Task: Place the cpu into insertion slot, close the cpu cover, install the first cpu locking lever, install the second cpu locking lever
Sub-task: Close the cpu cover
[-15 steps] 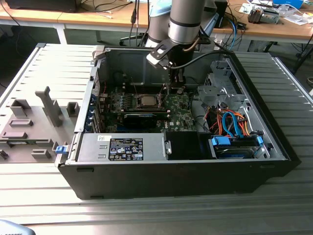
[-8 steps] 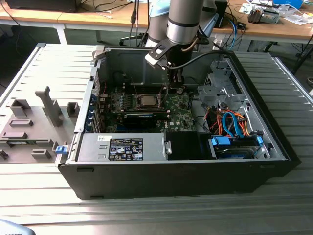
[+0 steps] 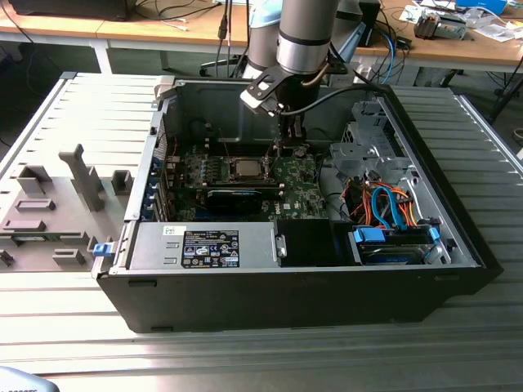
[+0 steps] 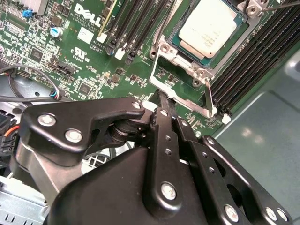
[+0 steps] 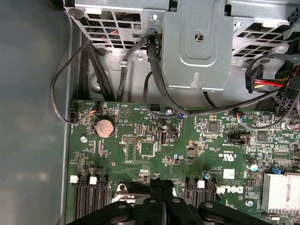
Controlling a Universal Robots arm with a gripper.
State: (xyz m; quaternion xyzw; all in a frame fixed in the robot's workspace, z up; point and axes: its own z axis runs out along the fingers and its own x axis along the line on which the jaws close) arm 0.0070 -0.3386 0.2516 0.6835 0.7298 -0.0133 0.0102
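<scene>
Inside the open PC case (image 3: 458,237), toward the far wall and a bit to the exterior view's left of the arm, the cpu (image 4: 211,26) already sits flat in the insertion slot (image 4: 173,38), pale lid up, w/ nothing over it. The cpu cover (image 4: 156,68) is not shut: its frame is swung off the socket on the gripper's side, and green motherboard (image 5: 140,140) shows thru its window. The gripper (image 4: 161,98) is down low right at the cover's free edge, fingers pressed together w/ nothing visible between them; can't tell if the tip actually touches the frame. In the first wrist view the same clenched fingertips (image 5: 161,183) sit just over the socket hardware. One locking lever (image 4: 208,91), a thin wire rod, stands up beside the cover, not hooked. Handling, as a judgement: the cover looks like thin stamped steel, so light, stiff and hinged, better nudged at its free edge w/ a closed tip than pinched, since the bars are narrow and smooth and could slip. It probably swings freely, then needs firm pressure only near flat. The cpu itself is thin and fragile w/ delicate contacts below, so avoid loading its lid or shifting it sideways. The lever prob. springy; best caught near its bent end.
</scene>
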